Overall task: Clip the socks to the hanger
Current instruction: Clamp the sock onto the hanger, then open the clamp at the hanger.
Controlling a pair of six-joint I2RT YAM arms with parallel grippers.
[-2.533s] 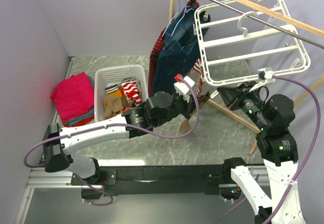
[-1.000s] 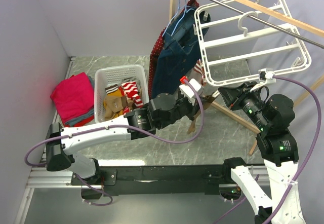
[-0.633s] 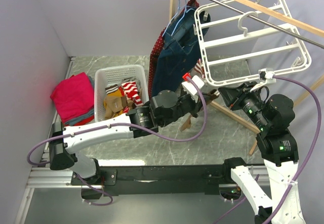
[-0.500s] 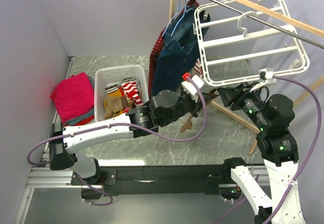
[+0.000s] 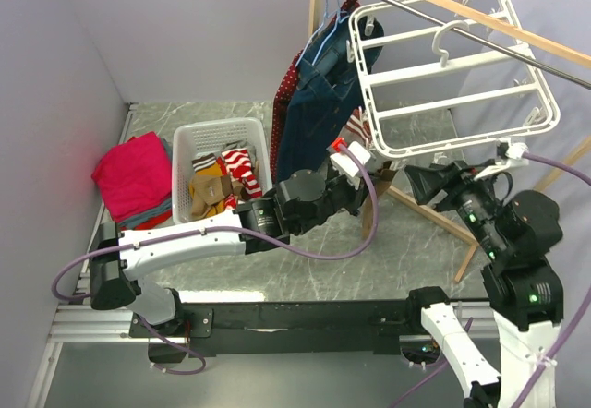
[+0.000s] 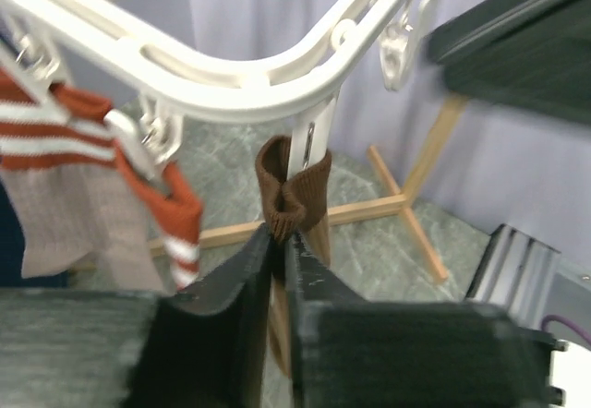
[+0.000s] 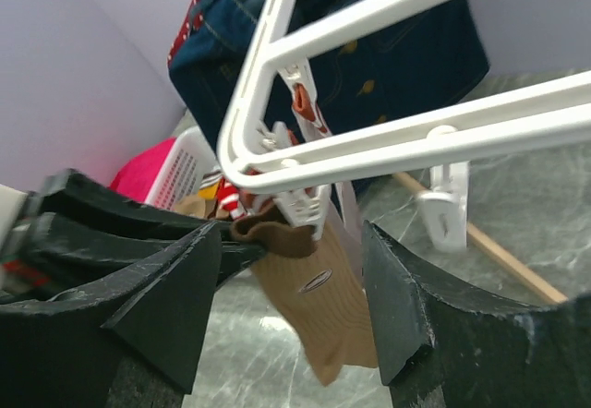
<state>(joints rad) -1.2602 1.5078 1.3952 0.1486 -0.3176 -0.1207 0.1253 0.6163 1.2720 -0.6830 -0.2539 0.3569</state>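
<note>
Brown sock (image 7: 319, 311) meeting hanger (image 6: 231, 85) clip (image 7: 300, 203).
My left gripper (image 6: 280, 242) pinches narrowly below the cuff (image 6: 294, 182), steadying it; my right gripper (image 7: 294, 242) stands wide astride the clip.

1. A grey-green marbled counter (image 5: 305, 251) is seen.
2. A white slotted plastic basket (image 5: 181, 175) is set on it.
3. A folded bright pink cloth (image 5: 134, 177) is laid just beside the basket.
4. A wooden rack's foot bars (image 6: 416, 233) are rested on it.
</note>
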